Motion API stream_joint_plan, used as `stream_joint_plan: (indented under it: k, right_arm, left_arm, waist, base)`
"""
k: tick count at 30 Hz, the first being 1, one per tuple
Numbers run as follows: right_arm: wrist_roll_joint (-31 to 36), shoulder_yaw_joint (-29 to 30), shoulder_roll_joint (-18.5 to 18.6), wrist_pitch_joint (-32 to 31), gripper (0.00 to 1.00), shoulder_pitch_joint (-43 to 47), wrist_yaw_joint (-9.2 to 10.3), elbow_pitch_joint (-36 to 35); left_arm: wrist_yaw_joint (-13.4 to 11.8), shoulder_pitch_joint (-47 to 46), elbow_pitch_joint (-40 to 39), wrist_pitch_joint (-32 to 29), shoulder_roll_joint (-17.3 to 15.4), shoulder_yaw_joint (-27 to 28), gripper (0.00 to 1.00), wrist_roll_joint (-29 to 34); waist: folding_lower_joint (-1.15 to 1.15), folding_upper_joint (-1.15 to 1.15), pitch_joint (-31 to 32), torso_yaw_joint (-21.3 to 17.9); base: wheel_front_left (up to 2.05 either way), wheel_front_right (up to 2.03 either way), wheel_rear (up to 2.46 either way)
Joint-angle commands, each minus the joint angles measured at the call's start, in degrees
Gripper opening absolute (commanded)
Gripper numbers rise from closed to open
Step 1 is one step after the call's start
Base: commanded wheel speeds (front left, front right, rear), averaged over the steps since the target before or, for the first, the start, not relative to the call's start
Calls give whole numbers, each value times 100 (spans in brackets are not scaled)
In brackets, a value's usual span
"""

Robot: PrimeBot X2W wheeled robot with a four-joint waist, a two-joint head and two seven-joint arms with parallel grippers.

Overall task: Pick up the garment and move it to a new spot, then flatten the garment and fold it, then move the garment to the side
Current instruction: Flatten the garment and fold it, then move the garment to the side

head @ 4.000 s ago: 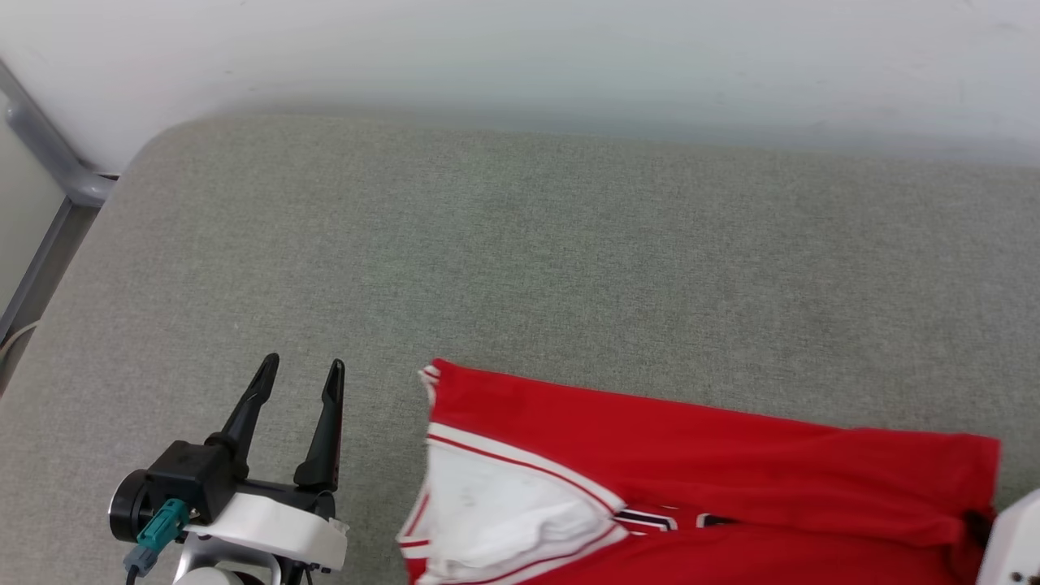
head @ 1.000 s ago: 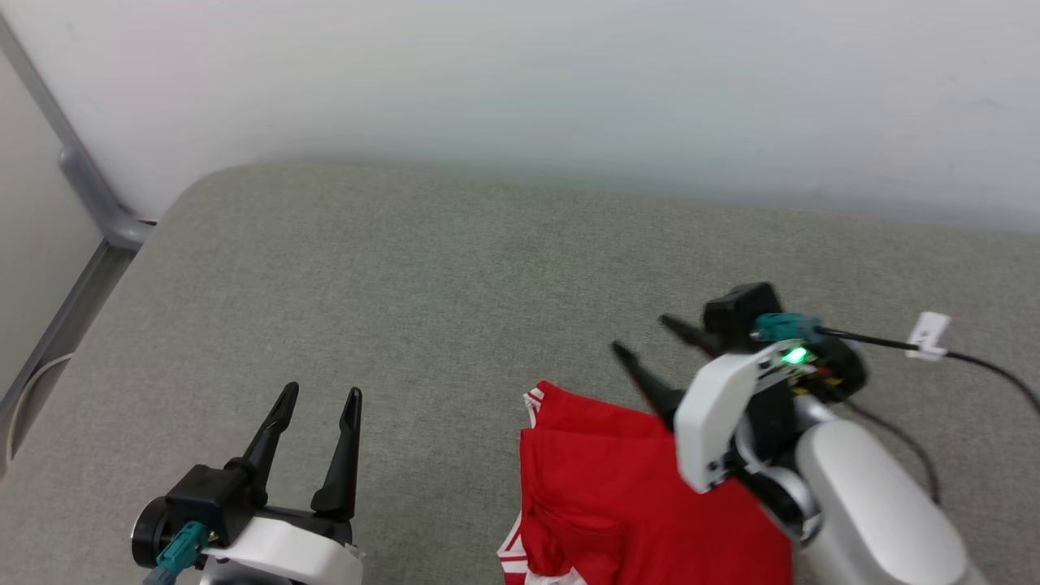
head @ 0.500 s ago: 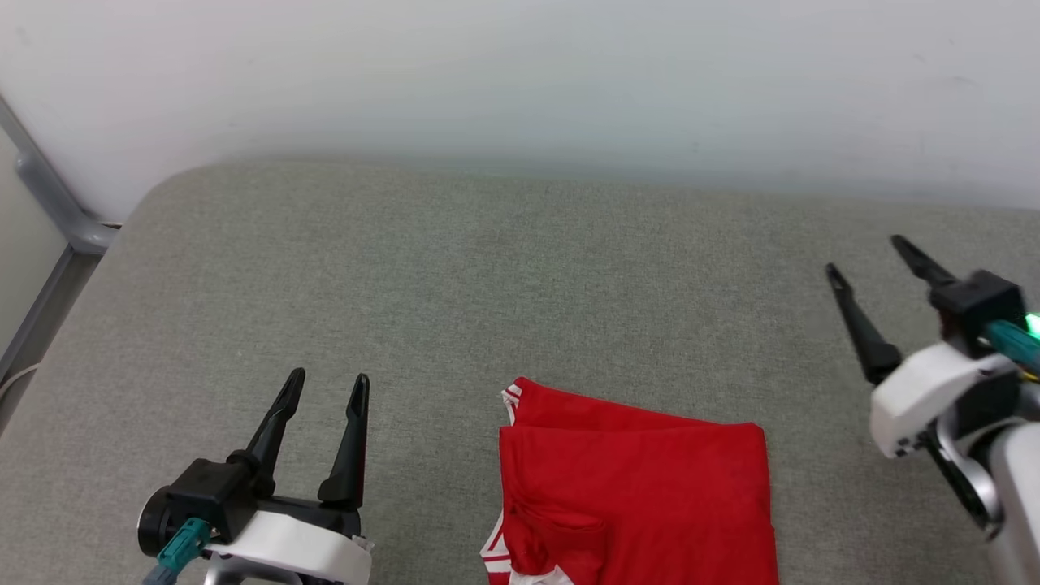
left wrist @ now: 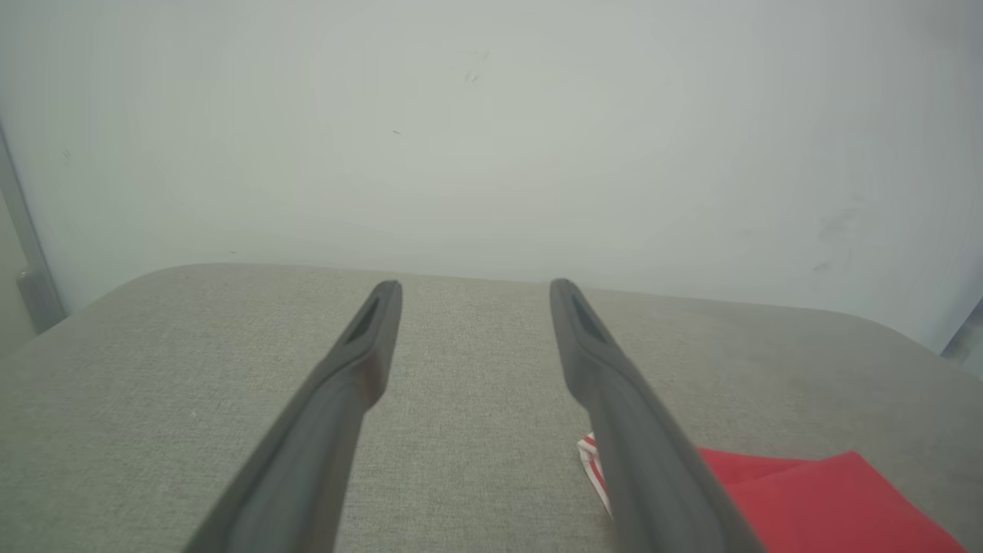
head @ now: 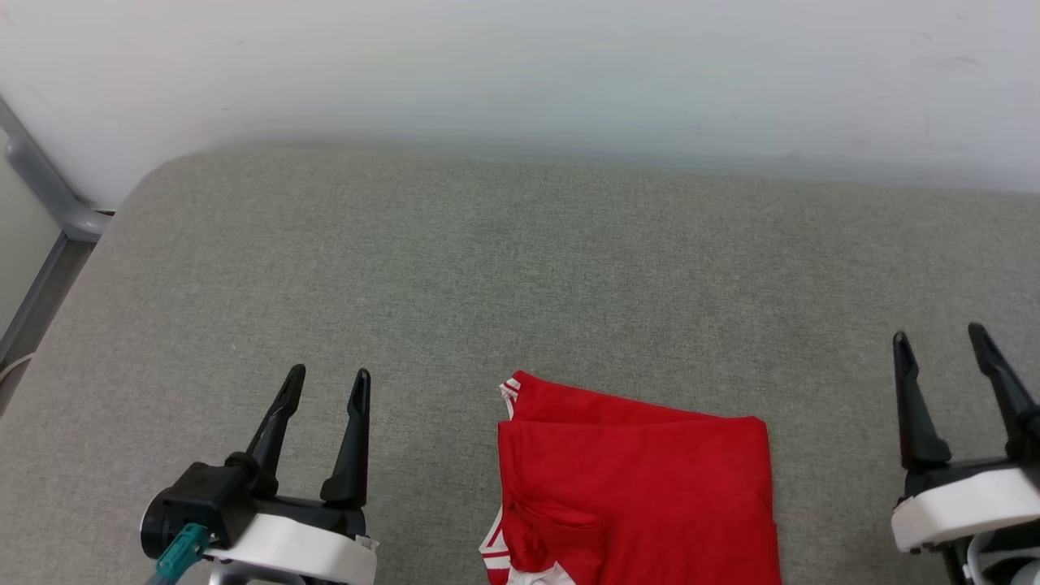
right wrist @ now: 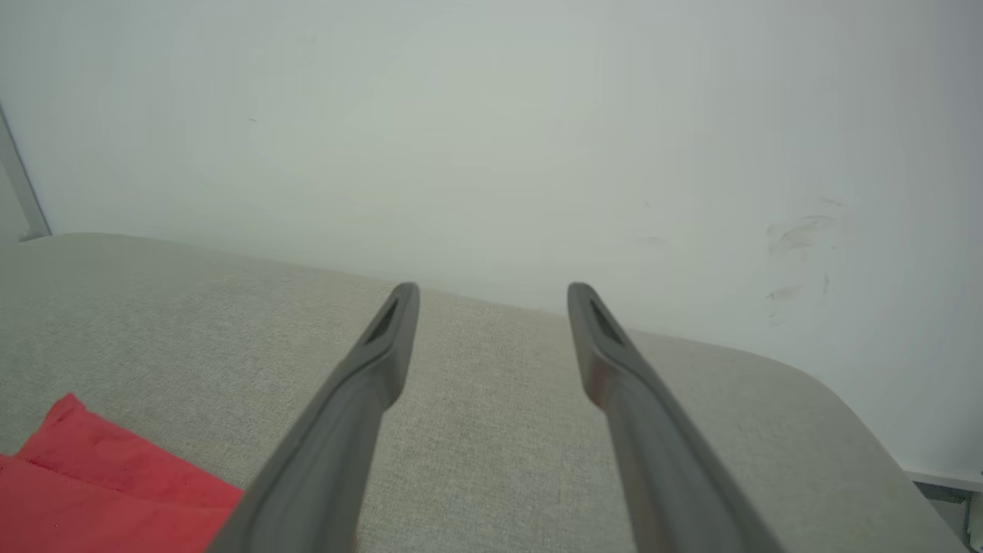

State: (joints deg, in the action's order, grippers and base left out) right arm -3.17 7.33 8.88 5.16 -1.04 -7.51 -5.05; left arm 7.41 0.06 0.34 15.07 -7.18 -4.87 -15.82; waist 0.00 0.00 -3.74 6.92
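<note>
The garment (head: 638,487), red with a bit of red-and-white striped trim at its far left corner, lies folded into a compact rectangle on the grey cushioned surface (head: 520,268), near the bottom middle of the head view. Its corner shows at the lower right of the left wrist view (left wrist: 814,499) and the lower left of the right wrist view (right wrist: 92,476). My left gripper (head: 329,375) stands open to the garment's left, empty. My right gripper (head: 938,335) stands open to its right, empty. Neither touches the cloth.
A pale wall (head: 520,73) runs along the far edge of the surface. A grey metal post and frame (head: 41,195) stands at the far left, beyond the surface's rounded corner. Bare grey surface stretches behind and beside the garment.
My right gripper has drawn off the garment, swung out to the right and risen. The garment now lies folded and let go. The left gripper has stayed put.
</note>
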Motion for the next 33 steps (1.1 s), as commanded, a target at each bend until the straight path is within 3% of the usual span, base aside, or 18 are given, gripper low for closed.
stream_joint_plan:
  k: [1, 5, 13, 23, 33]
  right_arm:
    - [74, 42, -153, 87, 100, 143, 5, 14]
    - [147, -16, -351, 165, 100, 235, 5, 126]
    - [38, -107, -226, -260, 100, 191, 5, 131]
    - [-938, -799, 165, -2895, 100, 391, 5, 43]
    - [-1275, -844, 16, -5132, 100, 363, 4, -191]
  left_arm:
    - [11, 102, -39, 12, 17, 10, 100, 54]
    - [11, 155, -67, 12, 15, -39, 100, 116]
    - [11, 39, -63, 12, -21, -115, 100, 102]
    - [11, -68, 5, 11, -13, -187, 100, 116]
    - [11, -269, 49, 11, 67, -295, 100, 94]
  waist:
    - [0, 0, -6, -5]
    - [0, 0, -6, -21]
    - [0, 0, -61, -7]
    - [0, 0, -292, 153]
    - [0, 0, -671, 447]
  base:
    - [0, 0, 0]
    - [0, 0, 0]
    - [0, 0, 0]
    - [0, 0, 0]
    - [0, 0, 0]
